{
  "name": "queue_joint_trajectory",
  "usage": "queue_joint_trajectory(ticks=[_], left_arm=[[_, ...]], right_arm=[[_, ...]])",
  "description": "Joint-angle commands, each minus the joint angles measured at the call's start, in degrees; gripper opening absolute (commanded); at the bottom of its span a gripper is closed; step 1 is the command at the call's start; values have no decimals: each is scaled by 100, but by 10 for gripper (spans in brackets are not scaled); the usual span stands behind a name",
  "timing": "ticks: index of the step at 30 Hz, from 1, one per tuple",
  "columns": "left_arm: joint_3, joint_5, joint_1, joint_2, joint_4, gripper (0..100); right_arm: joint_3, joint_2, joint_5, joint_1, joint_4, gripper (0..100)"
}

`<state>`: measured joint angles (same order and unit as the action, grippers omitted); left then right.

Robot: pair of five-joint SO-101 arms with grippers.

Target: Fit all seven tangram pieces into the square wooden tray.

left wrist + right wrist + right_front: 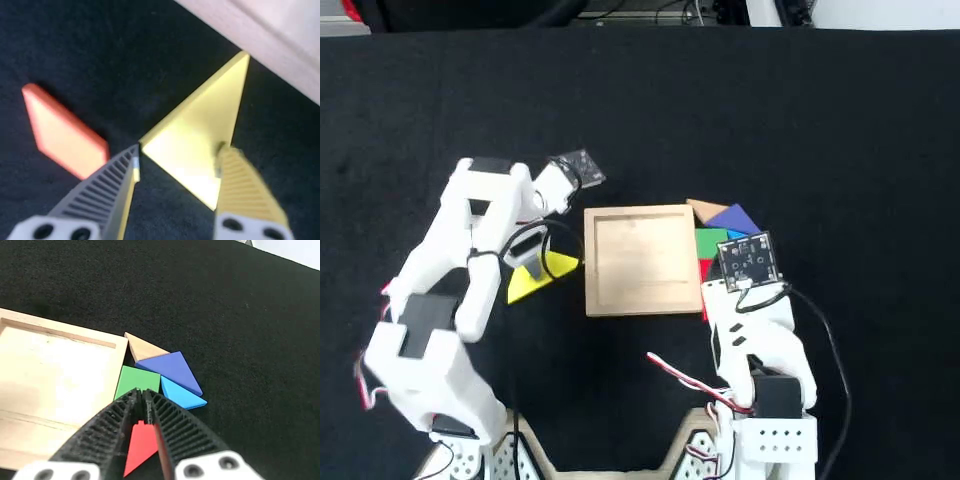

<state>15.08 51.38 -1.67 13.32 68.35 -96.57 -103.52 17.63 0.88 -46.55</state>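
The square wooden tray [642,260] lies mid-table with nothing in it. A yellow triangle [200,135] lies flat just left of the tray [270,35], also seen from above as the yellow triangle [542,276]. My left gripper [177,155] is open and low over it, one finger on each side. An orange parallelogram [62,132] lies beside it. Right of the tray sit a tan triangle [145,347], a dark blue piece [167,367], a light blue triangle [182,395], a green square [139,380] and a red piece [142,442]. My right gripper [142,391] hangs shut above the red piece.
Black cloth covers the table [770,110], with wide free room at the back and far right. The left arm [470,260] leans over the area left of the tray. The right arm's wrist [750,260] sits above the cluster of pieces.
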Motion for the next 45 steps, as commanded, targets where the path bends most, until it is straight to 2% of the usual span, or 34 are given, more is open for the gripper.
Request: queue_joint_trajectory(ticks=[1,8,13,16,26,33,45], left_arm=[[-127,44,-110,-897,185,213],[453,53,-154,-1749,105,216],[1156,352,-31,-1635,-703,223],[1349,281,-13,-1442,-949,296],[716,545,57,-659,-1002,295],[48,536,365,53,-958,295],[22,536,189,193,-1284,300]], right_arm=[[-4,-233,53,-70,-18,15],[-4,-233,53,-70,-18,15],[-4,-233,53,-70,-18,15],[-4,-233,53,-70,-18,15],[-4,-233,53,-70,-18,15],[-4,-233,53,-79,-18,15],[-4,-233,114,-79,-9,15]])
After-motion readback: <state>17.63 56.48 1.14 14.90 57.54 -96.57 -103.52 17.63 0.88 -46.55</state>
